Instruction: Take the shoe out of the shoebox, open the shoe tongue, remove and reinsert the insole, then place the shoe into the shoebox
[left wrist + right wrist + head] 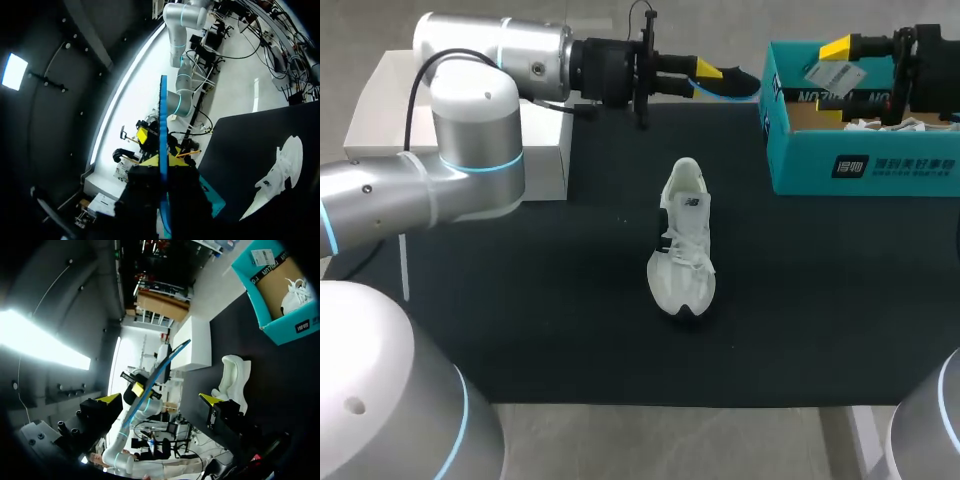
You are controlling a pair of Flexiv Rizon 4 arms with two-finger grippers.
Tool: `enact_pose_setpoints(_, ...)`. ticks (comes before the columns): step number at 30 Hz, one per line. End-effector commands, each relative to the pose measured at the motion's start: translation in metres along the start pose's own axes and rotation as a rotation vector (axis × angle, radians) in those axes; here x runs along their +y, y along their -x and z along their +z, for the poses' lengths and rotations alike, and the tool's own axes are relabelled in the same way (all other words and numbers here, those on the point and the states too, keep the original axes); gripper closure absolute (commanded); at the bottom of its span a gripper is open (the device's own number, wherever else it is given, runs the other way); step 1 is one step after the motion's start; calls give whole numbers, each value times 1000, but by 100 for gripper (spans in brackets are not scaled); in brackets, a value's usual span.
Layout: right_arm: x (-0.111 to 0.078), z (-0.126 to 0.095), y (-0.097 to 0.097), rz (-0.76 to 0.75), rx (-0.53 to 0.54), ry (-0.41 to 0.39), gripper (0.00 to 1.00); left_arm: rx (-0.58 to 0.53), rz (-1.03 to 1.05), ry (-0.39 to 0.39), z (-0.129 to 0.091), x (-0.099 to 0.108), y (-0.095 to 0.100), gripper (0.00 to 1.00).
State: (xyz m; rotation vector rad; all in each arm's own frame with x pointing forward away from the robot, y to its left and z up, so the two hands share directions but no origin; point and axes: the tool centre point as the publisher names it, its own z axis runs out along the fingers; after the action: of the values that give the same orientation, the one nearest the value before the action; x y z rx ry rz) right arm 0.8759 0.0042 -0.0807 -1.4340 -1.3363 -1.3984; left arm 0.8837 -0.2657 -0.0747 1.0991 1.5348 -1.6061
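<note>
Head view: a plain white cardboard box point(380, 110) sits at the far left of the black-topped bench point(550, 340). Near the middle of the far edge, the left arm's fingers point(708, 71) are held above the bench, clamped on a thin flat blue insole point(732, 83). The left wrist view shows that insole point(163, 150) edge-on, pinched from both sides. A white lace-up sneaker point(685, 245) stands upright mid-bench, toe toward the robot, clear of both arms and well apart from the insole. An open teal cardboard shoebox point(860, 165) sits at far right with a second white shoe point(910, 124) inside. The right arm's fingers point(837, 47) hang over the box's left part, spread wide and gripping nothing. In the right wrist view the insole point(161, 369) is out ahead, held by the left arm's fingers.
</note>
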Motion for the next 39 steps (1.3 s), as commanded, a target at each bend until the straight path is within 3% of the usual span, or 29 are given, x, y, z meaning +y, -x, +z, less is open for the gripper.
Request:
enact_pose_setpoints(1,0,1,0,1,-1,2,0,98,-296,-144,-3,7,5,100)
enact_pose_setpoints(8,0,1,0,1,-1,2,0,98,-296,-144,-3,7,5,100)
enact_pose_setpoints(11,0,1,0,1,-1,2,0,60,-608,-102,-7,9,9,100)
enact_pose_setpoints(12,0,1,0,1,-1,2,0,87,-664,-56,-8,9,9,100)
enact_pose_setpoints(13,0,1,0,1,-1,2,0,29,-723,-54,-12,7,11,100)
enact_pose_setpoints(17,0,1,0,1,-1,2,0,21,-875,-24,-21,-1,16,100)
enact_pose_setpoints(19,0,1,0,1,-1,2,0,-15,-884,-3,-25,-3,17,100)
enact_pose_setpoints(22,0,1,0,1,-1,2,0,-66,-921,-45,-32,-4,18,100)
enact_pose_setpoints(39,0,1,0,1,-1,2,0,-66,-921,-45,-32,-4,18,100)
